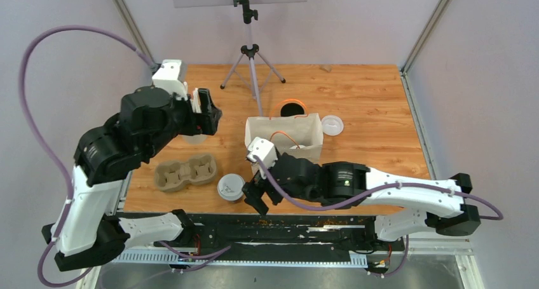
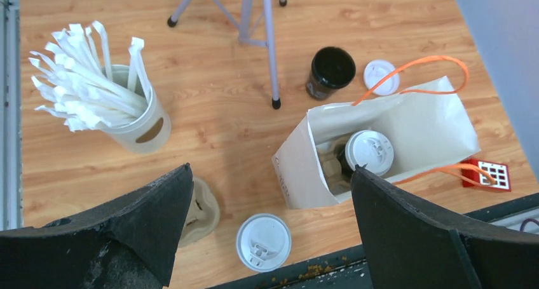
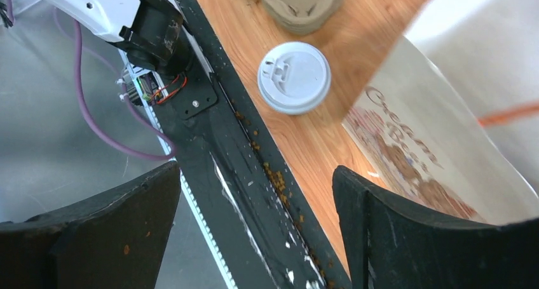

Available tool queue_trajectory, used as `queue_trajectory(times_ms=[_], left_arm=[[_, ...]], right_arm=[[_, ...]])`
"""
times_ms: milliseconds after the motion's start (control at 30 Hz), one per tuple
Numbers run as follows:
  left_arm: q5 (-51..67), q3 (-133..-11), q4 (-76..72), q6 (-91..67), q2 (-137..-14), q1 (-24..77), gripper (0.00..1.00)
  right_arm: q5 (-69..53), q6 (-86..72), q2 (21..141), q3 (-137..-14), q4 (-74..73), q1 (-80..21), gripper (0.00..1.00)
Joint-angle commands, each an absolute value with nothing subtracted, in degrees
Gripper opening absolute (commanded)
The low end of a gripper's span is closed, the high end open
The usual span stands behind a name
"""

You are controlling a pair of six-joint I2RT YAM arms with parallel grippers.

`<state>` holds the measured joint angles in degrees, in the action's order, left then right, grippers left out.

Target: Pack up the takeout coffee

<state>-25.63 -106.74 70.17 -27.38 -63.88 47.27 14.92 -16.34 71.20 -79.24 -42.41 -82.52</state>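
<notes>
With right gripper spread empty beside lidded paper cup, left gripper spread, raised: likely light, crushable; best gripped below lid.

- The top camera looks steeply down from high above the table's near side; the paper bag sits mid-frame, distant.
- The left wrist camera looks down from left of the bag, fairly high, into its open top.
- The right wrist camera hangs close, just nearward of the bag, facing down.
- All three views share the bag and the lidded cup at its near-left.

Lidded cup near bag — tool gaping, empty.
</notes>
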Motion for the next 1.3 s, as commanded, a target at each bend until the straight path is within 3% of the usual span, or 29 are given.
queue_trajectory(times_ms=[0,467,1267], left_arm=[[-27.5,-107.8,65.9,-23.2,-59.8,47.1,1.00],[-29.6,-104.9,70.2,-21.6,-55.4,47.1,1.00],[-30.7,-105.9,72.2,-17.8,-55.0,47.1,1.00]], right_arm=[[13.9,-13.2,76.8,-80.5,-33.7,-83.0,0.90],[16.2,-10.0,96.2,-81.3,-23.2,-80.0,0.93],[14.0,-9.4,102.3,-79.5,-18.1,-76.1,0.98]])
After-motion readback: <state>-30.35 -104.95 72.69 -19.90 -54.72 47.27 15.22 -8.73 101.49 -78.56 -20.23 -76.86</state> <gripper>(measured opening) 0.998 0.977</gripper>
